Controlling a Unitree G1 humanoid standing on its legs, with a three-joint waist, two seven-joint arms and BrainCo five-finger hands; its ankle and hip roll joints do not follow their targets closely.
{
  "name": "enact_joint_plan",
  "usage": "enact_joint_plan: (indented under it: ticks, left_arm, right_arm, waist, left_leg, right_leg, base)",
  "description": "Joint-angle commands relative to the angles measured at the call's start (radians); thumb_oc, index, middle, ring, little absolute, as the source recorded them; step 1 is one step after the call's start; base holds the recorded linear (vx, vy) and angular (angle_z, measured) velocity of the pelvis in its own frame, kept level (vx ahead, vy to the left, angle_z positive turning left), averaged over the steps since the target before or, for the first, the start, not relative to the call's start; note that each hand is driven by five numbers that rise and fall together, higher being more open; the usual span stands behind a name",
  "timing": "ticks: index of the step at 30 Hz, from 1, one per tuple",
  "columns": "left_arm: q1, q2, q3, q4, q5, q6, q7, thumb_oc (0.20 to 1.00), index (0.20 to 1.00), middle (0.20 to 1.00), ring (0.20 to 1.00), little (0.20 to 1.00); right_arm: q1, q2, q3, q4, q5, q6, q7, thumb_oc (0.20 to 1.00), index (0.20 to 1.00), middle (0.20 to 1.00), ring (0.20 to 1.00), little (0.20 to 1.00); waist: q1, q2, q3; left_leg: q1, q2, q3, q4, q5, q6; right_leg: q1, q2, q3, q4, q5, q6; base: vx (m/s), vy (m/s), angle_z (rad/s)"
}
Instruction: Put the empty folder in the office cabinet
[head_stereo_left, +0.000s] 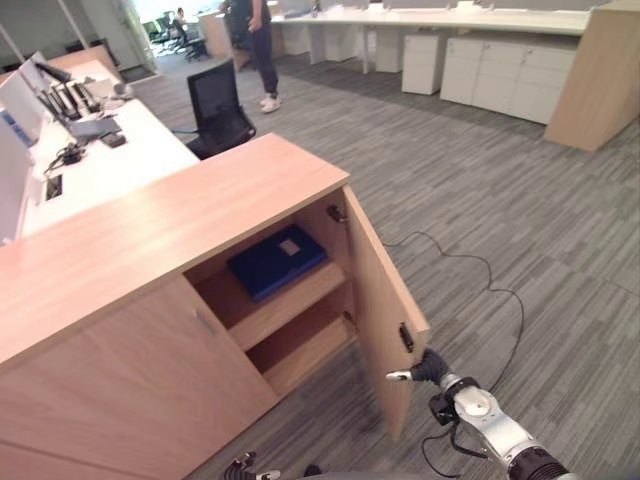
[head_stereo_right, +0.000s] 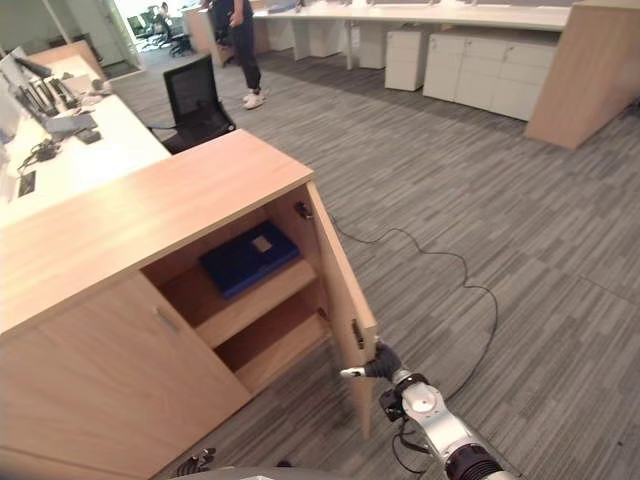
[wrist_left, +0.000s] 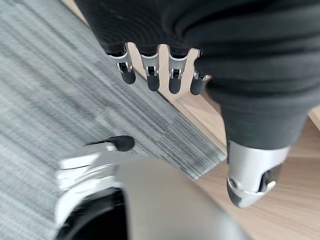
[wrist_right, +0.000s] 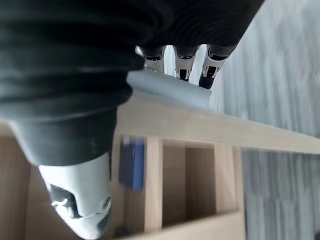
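1. The blue folder (head_stereo_left: 277, 261) lies flat on the upper shelf (head_stereo_left: 290, 300) of the office cabinet (head_stereo_left: 130, 240), inside the open right compartment. A small pale label sits on its cover, and no hand touches it.
2. The cabinet door (head_stereo_left: 378, 290) stands wide open, swung out toward the carpet floor (head_stereo_left: 520, 210). A grey handle (wrist_right: 167, 90) is fixed on the door's free edge.
3. The right hand (head_stereo_left: 425, 370) is at the free edge of the open door, high, near its outer corner. In the right wrist view its fingers (wrist_right: 182, 62) are hooked over the grey handle, with the dark tips past the bar, but the hand is open and does not grip the handle; the thumb (wrist_right: 82, 200) stays apart on the inner side of the door.
4. The lower shelf (head_stereo_left: 305, 350) under the folder looks bare, but its back part is in shade and I cannot tell surely.
5. The left hand (wrist_left: 200, 45) hangs low over the carpet, just beside the wooden base of the cabinet. Its fingers (wrist_left: 150, 75) are in a row, relaxed and slightly bent, and they hold nothing.
6. The left door of the cabinet is closed, and the wooden top is bare.
7. Behind the cabinet, a white desk (head_stereo_left: 110, 160) carries monitors, and a black office chair (head_stereo_left: 220, 105) stands at its right edge.
8. Far behind, a person (head_stereo_left: 260, 45) stands on the carpet near a row of white drawer units (head_stereo_left: 500, 75).
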Motion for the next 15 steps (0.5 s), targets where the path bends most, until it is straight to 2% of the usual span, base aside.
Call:
enact_joint_plan:
  ticks: [1, 2, 3, 4, 5, 6, 7, 9, 11, 12, 13, 15]
  left_arm:
    - [-0.12, 0.066, 0.006, 0.028, 0.021, -0.009, 0.021, 1.0, 1.0, 1.0, 1.0, 1.0]
    - [-0.124, 0.068, 0.007, 0.024, 0.023, -0.003, 0.018, 1.0, 1.0, 1.0, 1.0, 1.0]
    - [-0.124, 0.07, 0.008, 0.023, 0.026, 0.0, 0.015, 1.0, 1.0, 1.0, 1.0, 1.0]
    - [-0.123, 0.071, 0.012, 0.022, 0.026, 0.001, 0.015, 1.0, 1.0, 1.0, 1.0, 1.0]
    - [-0.121, 0.073, 0.015, 0.028, 0.033, 0.003, 0.013, 1.0, 1.0, 1.0, 1.0, 1.0]
    - [-0.116, 0.072, 0.014, 0.036, 0.042, 0.005, 0.013, 1.0, 1.0, 1.0, 1.0, 1.0]
    - [-0.107, 0.077, 0.015, 0.047, 0.073, 0.009, 0.013, 1.0, 1.0, 1.0, 1.0, 1.0]
    - [-0.108, 0.09, 0.013, 0.04, 0.082, 0.017, 0.007, 1.0, 1.0, 1.0, 1.0, 1.0]
    - [-0.107, 0.099, 0.009, 0.012, 0.076, 0.022, 0.002, 1.0, 1.0, 1.0, 1.0, 1.0]
    - [-0.098, 0.116, 0.002, -0.075, 0.068, 0.019, -0.009, 1.0, 1.0, 1.0, 1.0, 1.0]
    - [-0.059, 0.169, -0.01, -0.281, 0.048, 0.04, -0.04, 1.0, 1.0, 1.0, 1.0, 1.0]
    - [-0.012, 0.222, 0.002, -0.409, 0.02, 0.053, -0.066, 1.0, 1.0, 1.0, 1.0, 1.0]
  right_arm:
    - [-0.167, 0.081, 0.023, -0.113, 0.0, -0.066, 0.056, 1.0, 1.0, 1.0, 1.0, 1.0]
    - [-0.176, 0.084, 0.033, -0.121, -0.001, -0.061, 0.06, 1.0, 1.0, 1.0, 1.0, 1.0]
    - [-0.186, 0.09, 0.04, -0.123, -0.003, -0.055, 0.062, 1.0, 1.0, 1.0, 1.0, 1.0]
    - [-0.188, 0.093, 0.043, -0.122, -0.003, -0.054, 0.061, 1.0, 1.0, 1.0, 1.0, 1.0]
    - [-0.185, 0.1, 0.043, -0.127, -0.005, -0.047, 0.064, 1.0, 1.0, 1.0, 1.0, 1.0]
    - [-0.185, 0.111, 0.047, -0.131, -0.003, -0.037, 0.073, 1.0, 1.0, 1.0, 1.0, 1.0]
    - [-0.203, 0.129, 0.052, -0.137, -0.009, -0.032, 0.076, 1.0, 1.0, 1.0, 1.0, 1.0]
    - [-0.217, 0.144, 0.035, -0.128, 0.015, -0.033, 0.065, 1.0, 1.0, 1.0, 1.0, 1.0]
    - [-0.228, 0.153, 0.021, -0.114, 0.027, -0.034, 0.054, 1.0, 1.0, 1.0, 1.0, 1.0]
    - [-0.246, 0.15, -0.011, -0.092, 0.032, -0.035, 0.028, 1.0, 1.0, 1.0, 1.0, 1.0]
    - [-0.278, 0.149, -0.075, -0.056, 0.042, -0.032, -0.01, 1.0, 1.0, 1.0, 1.0, 1.0]
    - [-0.334, 0.155, -0.143, 0.023, 0.05, -0.022, -0.052, 1.0, 1.0, 1.0, 1.0, 1.0]
  waist:
    - [0.021, -0.126, 0.107]
    - [0.008, -0.131, 0.105]
    - [0.004, -0.133, 0.097]
    - [0.006, -0.132, 0.102]
    - [0.004, -0.128, 0.093]
    - [0.005, -0.126, 0.081]
    - [0.033, -0.13, 0.056]
    - [0.061, -0.14, 0.049]
    - [0.07, -0.148, 0.048]
    - [0.091, -0.148, 0.048]
    - [0.11, -0.143, 0.057]
    - [0.122, -0.131, 0.072]
  left_leg:
    - [-0.052, 0.069, 0.295, 0.143, 0.025, -0.037]
    - [-0.042, 0.108, 0.407, 0.16, 0.024, -0.033]
    - [-0.03, 0.129, 0.463, 0.168, 0.015, -0.038]
    - [-0.032, 0.136, 0.485, 0.176, 0.022, -0.031]
    - [-0.016, 0.144, 0.535, 0.163, 0.022, -0.029]
    - [-0.002, 0.128, 0.52, 0.143, 0.01, -0.04]
    - [0.014, 0.075, 0.475, 0.089, -0.009, -0.014]
    - [0.012, 0.049, 0.454, 0.073, -0.018, 0.008]
    - [0.012, 0.03, 0.439, 0.065, -0.027, 0.024]
    - [0.017, 0.015, 0.422, 0.055, -0.04, 0.042]
    - [0.025, -0.014, 0.407, 0.043, -0.051, 0.086]
    - [0.047, -0.034, 0.389, 0.028, -0.065, 0.117]
  right_leg:
    - [0.052, -0.074, -0.08, 0.009, -0.104, 0.019]
    - [0.057, -0.079, -0.111, 0.011, -0.108, 0.02]
    - [0.067, -0.079, -0.12, 0.009, -0.119, 0.022]
    - [0.062, -0.079, -0.131, 0.012, -0.111, 0.019]
    - [0.072, -0.077, -0.153, 0.015, -0.113, 0.018]
    - [0.094, -0.072, -0.146, 0.014, -0.129, 0.024]
    - [0.105, -0.099, -0.181, 0.059, -0.132, 0.032]
    - [0.103, -0.122, -0.21, 0.115, -0.133, 0.038]
    - [0.092, -0.14, -0.222, 0.161, -0.138, 0.048]
    - [0.073, -0.158, -0.24, 0.221, -0.139, 0.061]
    - [0.009, -0.219, -0.256, 0.376, -0.089, 0.087]
    - [-0.059, -0.275, -0.217, 0.546, 0.028, 0.137]
  base:
    - [-0.11, 0.083, 0.81]
    - [-0.04, 0.073, 1.05]
    - [-0.03, 0.038, 1.11]
    - [-0.01, 0.042, 1.08]
    - [0.07, 0.077, 1.1]
    - [0.22, 0.266, 1.09]
    - [0.22, 0.301, 0.88]
    - [0.09, 0.229, 0.78]
    - [0.04, 0.131, 0.94]
    - [0.02, 0.238, 0.84]
    - [0.05, 0.31, 0.78]
    - [0.05, 0.219, 0.84]
